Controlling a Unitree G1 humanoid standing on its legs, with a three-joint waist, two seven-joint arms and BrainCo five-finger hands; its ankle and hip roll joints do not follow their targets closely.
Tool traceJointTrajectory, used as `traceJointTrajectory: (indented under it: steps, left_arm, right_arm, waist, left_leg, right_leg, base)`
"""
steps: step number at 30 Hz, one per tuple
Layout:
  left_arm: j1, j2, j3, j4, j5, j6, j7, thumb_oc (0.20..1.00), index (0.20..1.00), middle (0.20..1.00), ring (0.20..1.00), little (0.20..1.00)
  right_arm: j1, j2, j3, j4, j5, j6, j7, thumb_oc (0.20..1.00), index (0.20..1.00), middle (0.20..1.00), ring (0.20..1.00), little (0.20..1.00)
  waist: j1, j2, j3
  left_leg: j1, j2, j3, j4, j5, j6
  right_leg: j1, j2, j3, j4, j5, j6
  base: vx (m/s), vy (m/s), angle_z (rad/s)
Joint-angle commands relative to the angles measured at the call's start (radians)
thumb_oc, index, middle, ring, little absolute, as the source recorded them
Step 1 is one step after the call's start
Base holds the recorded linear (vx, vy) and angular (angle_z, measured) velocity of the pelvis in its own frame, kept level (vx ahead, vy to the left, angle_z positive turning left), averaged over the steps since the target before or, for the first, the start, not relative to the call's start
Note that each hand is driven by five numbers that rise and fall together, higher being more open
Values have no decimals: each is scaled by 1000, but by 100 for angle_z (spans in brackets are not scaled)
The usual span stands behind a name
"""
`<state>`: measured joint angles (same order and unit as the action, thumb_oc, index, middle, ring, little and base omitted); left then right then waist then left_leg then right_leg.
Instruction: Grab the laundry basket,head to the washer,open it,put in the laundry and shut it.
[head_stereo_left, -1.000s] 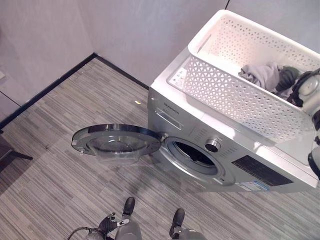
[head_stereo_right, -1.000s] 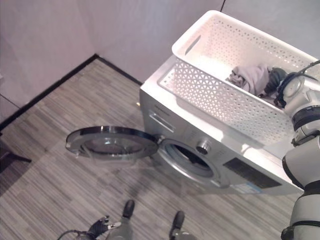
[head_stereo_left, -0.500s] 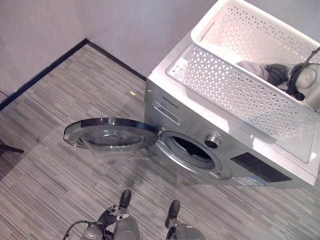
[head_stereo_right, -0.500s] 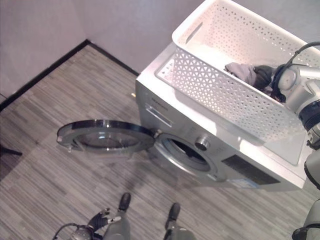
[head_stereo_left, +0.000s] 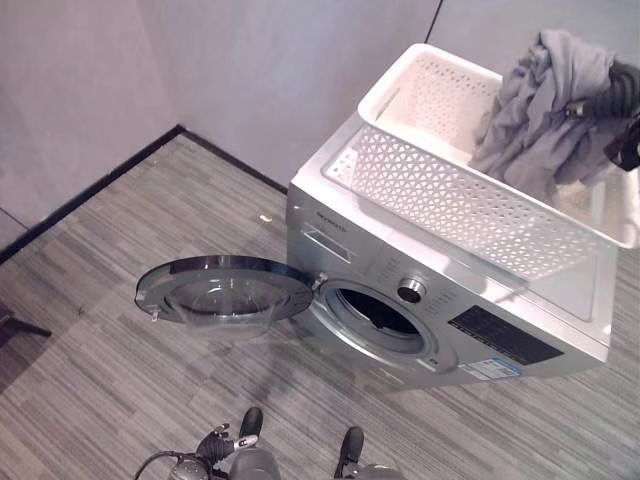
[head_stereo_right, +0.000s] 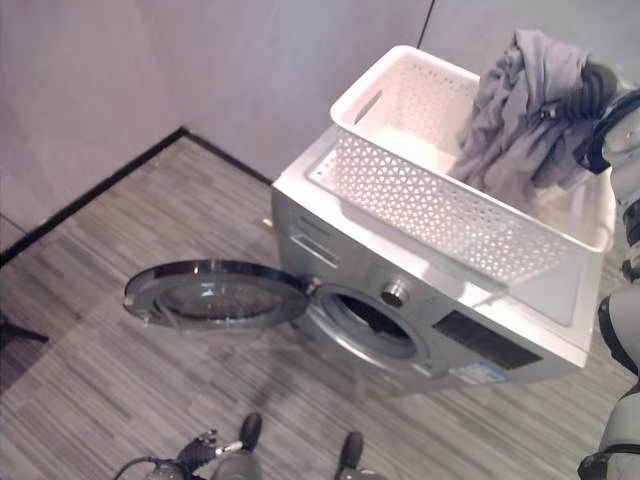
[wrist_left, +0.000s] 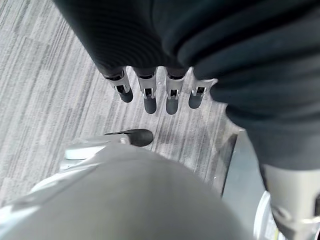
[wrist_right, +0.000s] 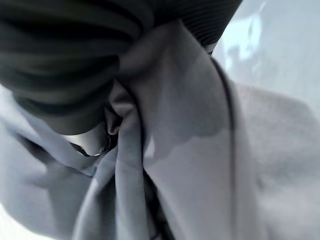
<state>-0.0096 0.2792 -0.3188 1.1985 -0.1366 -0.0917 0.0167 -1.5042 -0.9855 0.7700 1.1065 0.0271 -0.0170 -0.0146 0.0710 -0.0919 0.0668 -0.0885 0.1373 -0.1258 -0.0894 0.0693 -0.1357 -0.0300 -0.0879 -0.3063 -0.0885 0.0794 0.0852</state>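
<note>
A white perforated laundry basket stands on top of the silver front-loading washer. The washer's round door hangs wide open to the left, and the dark drum opening shows. My right hand is raised above the basket's right end, shut on a grey garment that hangs down from it into the basket. In the right wrist view the grey cloth is bunched tight against the hand's dark cover. My left hand hangs low over the floor with its fingers straight, holding nothing.
Grey striped floor spreads left of and in front of the washer. Pale walls with a dark skirting line run behind, meeting in a corner left of the washer. A small pale scrap lies on the floor near the washer's left side.
My right hand has risen from inside the basket, lifting the grey garment up out of it. The camera has shifted a little.
</note>
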Motion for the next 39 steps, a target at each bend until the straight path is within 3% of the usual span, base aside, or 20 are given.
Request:
traceJointTrajectory:
  steps: [1,8,15,16,17,18,21,22,23,29,30,31,34,35,39]
  left_arm:
    - [-12,21,-46,56,51,-11,31,1000,1000,1000,1000,1000]
    - [-13,21,-50,62,64,-1,53,1000,1000,1000,1000,1000]
    - [-14,2,-40,65,99,5,74,1000,1000,1000,1000,1000]
    - [-14,-13,-29,64,110,6,78,1000,1000,1000,1000,1000]
    - [-13,-7,-31,65,111,6,78,1000,1000,1000,1000,1000]
    - [-7,-27,-19,69,131,6,84,1000,1000,1000,1000,1000]
    - [1,-33,-3,75,142,5,95,1000,1000,1000,1000,1000]
    - [7,-45,17,78,149,8,98,1000,1000,1000,1000,1000]
    - [16,-57,37,77,161,9,100,1000,1000,1000,1000,1000]
    - [29,-60,68,67,197,12,106,1000,1000,1000,1000,1000]
    - [30,-60,76,65,201,12,108,1000,1000,1000,1000,1000]
    - [29,-62,92,63,203,14,111,1000,1000,1000,1000,1000]
    - [31,-70,118,56,209,14,111,1000,1000,1000,1000,1000]
    - [33,-67,117,56,210,14,110,1000,1000,1000,1000,1000]
    - [50,-73,123,24,218,7,104,1000,1000,1000,1000,1000]
  right_arm:
    - [-160,-12,-17,41,75,-28,-195,200,200,200,200,200]
    - [-180,-51,-97,-31,93,-36,-346,200,200,200,200,200]
    - [-55,-184,-265,-301,7,-33,-488,200,200,200,200,200]
    - [8,-229,-326,-372,-13,-38,-516,200,200,200,200,200]
    - [39,-231,-356,-386,-17,-34,-517,200,200,200,200,200]
    - [172,-287,-476,-468,-58,-38,-558,200,200,200,200,200]
    - [326,-320,-616,-542,-78,-40,-578,200,200,200,200,200]
    - [434,-340,-706,-598,-94,-42,-594,200,200,200,200,200]
    - [658,-332,-903,-689,-134,-35,-611,200,200,200,200,200]
    - [1260,-156,-1401,-903,-220,-20,-650,200,200,200,200,200]
    - [1331,-104,-1441,-941,-238,-16,-654,200,200,200,200,200]
    - [1433,3,-1486,-983,-242,-14,-648,200,200,200,200,200]
    - [1574,190,-1508,-1050,-230,-22,-613,200,200,200,200,200]
    - [1579,196,-1511,-1055,-231,-22,-611,200,200,200,200,200]
    - [1682,427,-1404,-1093,-163,-53,-541,200,200,200,200,200]
  waist:
    - [23,-60,-40]
    - [22,-65,-69]
    - [2,-50,-80]
    - [-14,-36,-80]
    - [-11,-42,-81]
    - [-30,-22,-82]
    - [-40,-15,-83]
    - [-56,0,-82]
    - [-71,10,-83]
    - [-96,23,-80]
    - [-100,27,-77]
    - [-110,35,-71]
    - [-123,45,-64]
    - [-121,44,-67]
    - [-140,56,-55]
  left_leg:
    - [7,13,-7,2,-65,20]
    - [22,12,-14,2,-76,22]
    - [41,5,-8,2,-90,32]
    - [46,0,0,2,-95,37]
    - [48,1,0,2,-96,38]
    - [61,-7,15,2,-105,47]
    - [75,-10,31,2,-113,54]
    - [84,-14,42,2,-118,60]
    - [94,-18,56,2,-124,67]
    - [116,-31,83,2,-141,81]
    - [119,-32,89,2,-143,84]
    - [123,-38,103,2,-139,90]
    - [131,-41,123,2,-142,95]
    - [135,-39,123,2,-151,94]
    - [141,-41,144,2,-149,98]
  right_leg:
    - [32,-31,7,17,-94,34]
    - [51,-28,1,15,-99,33]
    - [62,-30,12,18,-99,36]
    - [61,-33,19,18,-96,39]
    - [62,-33,20,18,-96,39]
    - [61,-39,36,17,-90,45]
    - [61,-44,52,17,-86,50]
    - [57,-49,63,17,-82,53]
    - [54,-54,78,19,-77,58]
    - [51,-68,102,21,-72,68]
    - [48,-70,109,22,-71,68]
    - [39,-75,122,25,-62,70]
    - [33,-79,140,26,-59,72]
    - [38,-78,141,25,-65,73]
    - [27,-83,158,28,-62,75]
  base:
    - [26,-2,6]
    - [12,0,2]
    - [5,19,1]
    - [5,41,-3]
    - [19,79,-10]
    - [15,53,-10]
    - [22,63,-18]
    - [19,70,-35]
    - [-21,93,-40]
    - [28,34,-27]
    - [24,39,-28]
    - [-3,42,-32]
    - [11,20,-20]
    - [0,3,-16]
    - [0,-1,-25]
